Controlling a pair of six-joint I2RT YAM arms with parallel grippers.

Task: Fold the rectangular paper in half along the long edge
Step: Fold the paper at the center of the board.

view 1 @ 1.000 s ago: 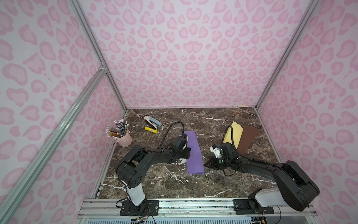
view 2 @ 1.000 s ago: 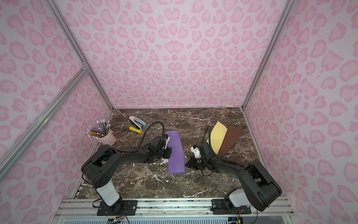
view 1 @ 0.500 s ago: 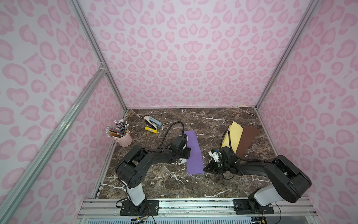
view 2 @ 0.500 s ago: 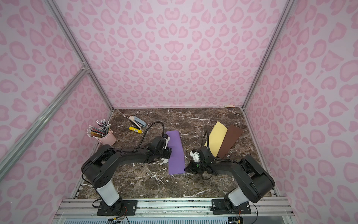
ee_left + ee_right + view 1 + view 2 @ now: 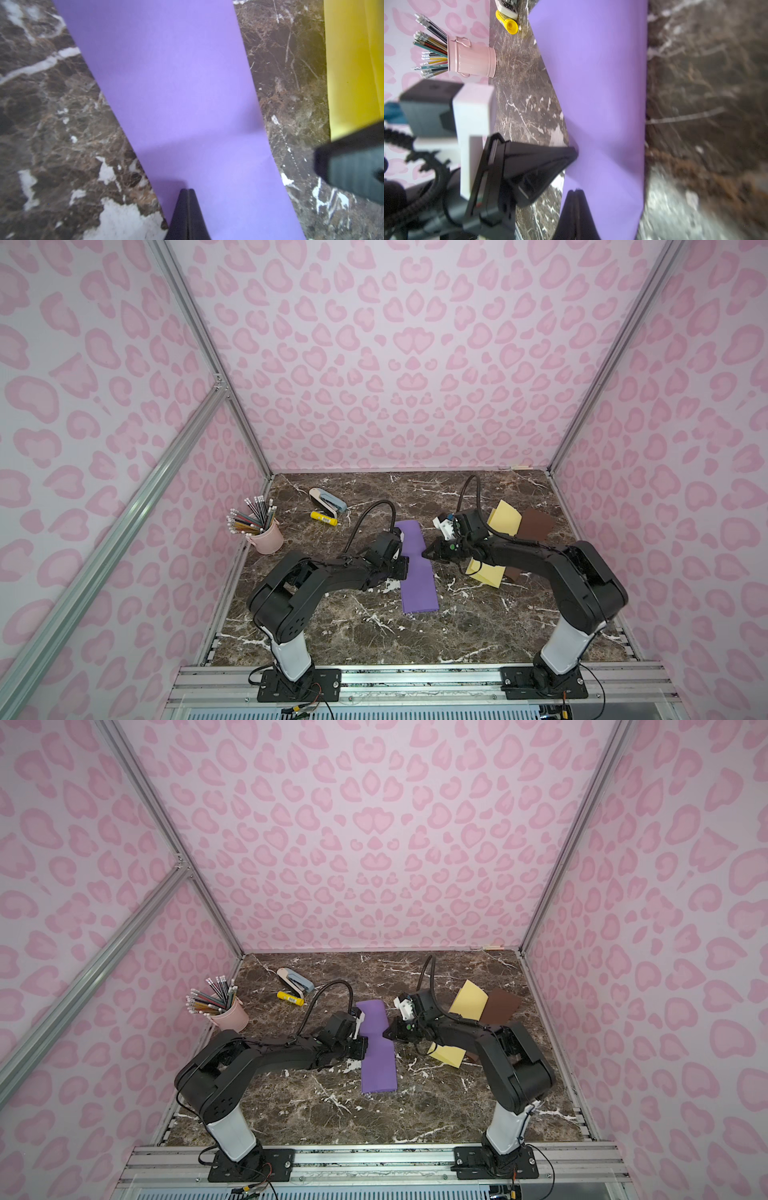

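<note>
- Marble table [image 5: 478, 630]: dark brown with white veins, fills the floor of the pink-patterned booth, and everything sits on it.
- Left arm [image 5: 316, 576]: black, lies low across the table and reaches in to the paper's left long edge.
- Right arm [image 5: 540, 560]: black, also low, comes in from the opposite side and crosses over the yellow sheet.
- Purple paper [image 5: 417, 585]: a long narrow strip near table centre, lying flat between the two arms. Its long axis runs from the front rail toward the back wall. Seen in both top views [image 5: 376, 1065] and both wrist views [image 5: 176, 83] [image 5: 596, 83]. It looks already folded to a narrow width, but the layers can't be told apart.
- Yellow paper [image 5: 505, 514]: right of the purple strip, well apart from it and partly under the right arm.
- Brown paper [image 5: 538, 524]: just beside the yellow sheet, tucked partly under it, toward the right wall.
- Pink cup [image 5: 266, 537]: stands upright by the left wall with pencils [image 5: 249, 516] sticking out.
- Left gripper [image 5: 188, 191]: fingers pressed together with nothing seen between them. The tip sits on the purple strip at its left edge, about mid-length [image 5: 404, 568].
- Right gripper [image 5: 576, 191]: fingers also pressed together and empty. The tip hovers by the strip's right edge [image 5: 424, 555], opposite the left tip.
- Stapler [image 5: 327, 499]: grey and white, at back left.
- Yellow tube [image 5: 323, 519]: lies on its side just in front of the stapler.
</note>
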